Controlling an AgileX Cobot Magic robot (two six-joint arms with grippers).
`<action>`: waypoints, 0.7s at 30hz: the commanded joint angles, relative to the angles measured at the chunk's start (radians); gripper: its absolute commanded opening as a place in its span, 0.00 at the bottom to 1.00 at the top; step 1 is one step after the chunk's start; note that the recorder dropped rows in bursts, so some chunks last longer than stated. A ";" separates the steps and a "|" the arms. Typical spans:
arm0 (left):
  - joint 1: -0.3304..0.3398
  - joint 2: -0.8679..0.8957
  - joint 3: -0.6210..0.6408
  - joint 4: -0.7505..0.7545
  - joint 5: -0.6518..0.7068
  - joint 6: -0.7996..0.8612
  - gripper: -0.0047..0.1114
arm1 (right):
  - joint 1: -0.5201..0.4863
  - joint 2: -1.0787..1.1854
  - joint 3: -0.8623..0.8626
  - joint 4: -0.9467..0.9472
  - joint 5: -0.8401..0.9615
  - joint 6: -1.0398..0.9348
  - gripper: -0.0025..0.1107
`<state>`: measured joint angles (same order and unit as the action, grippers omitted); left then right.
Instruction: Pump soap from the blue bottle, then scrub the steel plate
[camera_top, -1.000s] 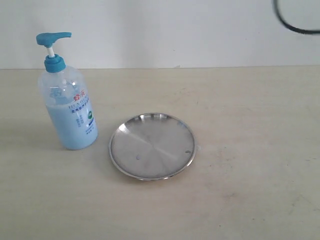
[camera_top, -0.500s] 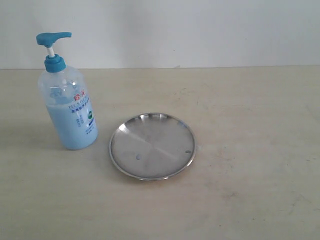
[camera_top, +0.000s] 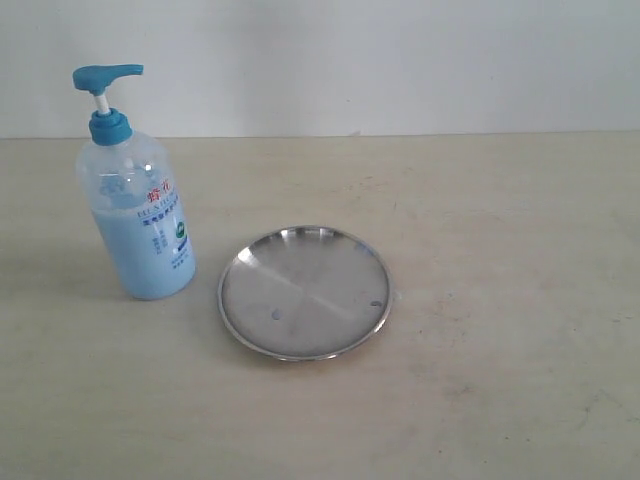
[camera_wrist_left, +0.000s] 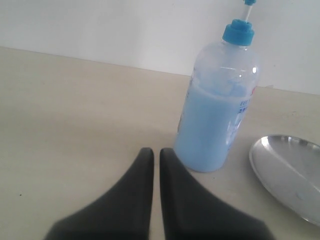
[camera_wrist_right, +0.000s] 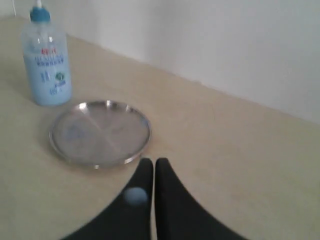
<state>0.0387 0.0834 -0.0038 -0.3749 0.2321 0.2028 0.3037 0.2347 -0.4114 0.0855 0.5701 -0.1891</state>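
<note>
The tall clear plastic pump bottle (camera_top: 140, 215) stands upright on the pale beige surface (camera_top: 500, 300), at the left of the exterior view; the round shallow stainless-steel plate (camera_top: 300, 290) lies flat just beside it, apart from its base. The pale blue soap (camera_top: 135, 265) fills roughly the lower two thirds, so the bottle is probably bottom-heavy and steady under a straight downward push, though its smooth thin wall looks slippery and likely to give if squeezed; the teal-blue pump head (camera_top: 105, 75) is the place to press. Its spout ends short of the plate's rim, so a dose would probably land on the surface unless the two are brought together. The plate looks light, stiff and apt to slide while scrubbed; its raised rim is the best hold. A small dark speck (camera_top: 376, 304) sits near that rim.

The left gripper (camera_wrist_left: 152, 152) hangs well short of the bottle, jaws pressed together on nothing; the right gripper (camera_wrist_right: 148, 162) hovers well away from the plate, jaws likewise closed and empty, with a small pale blue blob (camera_wrist_right: 135, 196) on one jaw. No scrubber shows, and nothing stands between the jaws and their targets.
</note>
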 joint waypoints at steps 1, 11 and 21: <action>0.000 0.003 0.004 0.001 -0.004 -0.011 0.07 | -0.057 0.011 0.163 -0.076 -0.171 0.046 0.02; 0.000 0.003 0.004 0.001 -0.004 -0.011 0.07 | -0.409 -0.235 0.411 -0.027 -0.408 0.083 0.02; 0.000 0.003 0.004 0.001 -0.004 -0.011 0.07 | -0.433 -0.233 0.411 -0.031 -0.227 0.164 0.02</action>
<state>0.0387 0.0850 -0.0038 -0.3749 0.2321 0.2028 -0.1271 0.0078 0.0007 0.0606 0.3461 -0.0110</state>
